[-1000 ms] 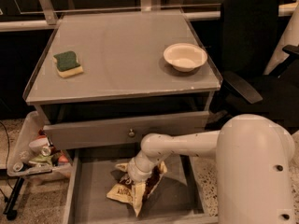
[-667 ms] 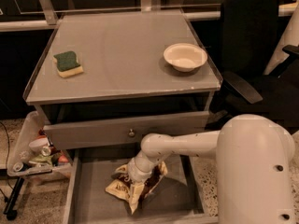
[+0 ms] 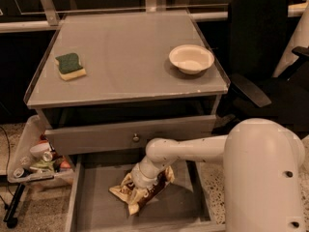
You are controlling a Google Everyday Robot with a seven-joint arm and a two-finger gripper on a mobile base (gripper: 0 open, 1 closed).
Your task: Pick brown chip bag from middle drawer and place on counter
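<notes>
The brown chip bag (image 3: 141,192), crinkled with pale yellow ends, lies in the open middle drawer (image 3: 101,202), near its centre. My white arm reaches down from the right into the drawer. The gripper (image 3: 143,179) is right on top of the bag's upper part, with the fingers hidden behind the wrist and the bag. The counter (image 3: 125,57) is the flat grey cabinet top above.
A green-and-yellow sponge (image 3: 70,65) lies on the counter's left side and a white bowl (image 3: 191,58) on its right. A grey drawer front with a small knob (image 3: 135,137) sticks out above the open drawer. A cluttered tray (image 3: 36,161) stands at left, a black chair (image 3: 260,37) at right.
The bag has shifted and lifted slightly under the gripper, its lower tip drawing up a little. The arm has hardly moved.
</notes>
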